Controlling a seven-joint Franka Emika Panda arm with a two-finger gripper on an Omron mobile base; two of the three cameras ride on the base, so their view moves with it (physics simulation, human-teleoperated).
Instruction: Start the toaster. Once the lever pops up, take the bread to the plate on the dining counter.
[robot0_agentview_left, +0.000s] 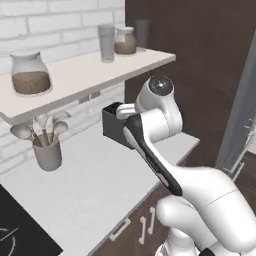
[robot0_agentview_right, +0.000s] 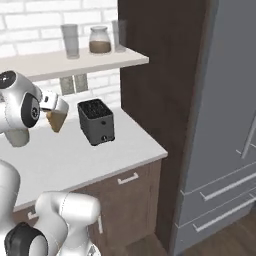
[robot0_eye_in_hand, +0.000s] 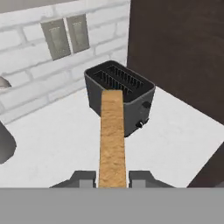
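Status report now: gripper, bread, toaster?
Gripper shut on bread, clear of toaster. Bread hangs beside toaster, over grey-white worktop. Toaster slots look empty.

White worktop (robot0_agentview_right: 75, 160), dark toaster (robot0_agentview_right: 96, 121) and utensil crock (robot0_agentview_left: 48, 154) standing on it

The bread (robot0_eye_in_hand: 112, 135), a thin tan slice with a darker brown crust, is pinched edge-on in the claw (robot0_eye_in_hand: 112, 178) and sticks straight out ahead of it, clear of the table (robot0_eye_in_hand: 57, 144). In the right base view it hangs as a tan wedge (robot0_agentview_right: 56, 120) below the claw. The toaster (robot0_eye_in_hand: 120, 98), dark grey and boxy with a small round knob low on its front, stands upright on the table just beyond the slice's far end, its two slots showing nothing inside.
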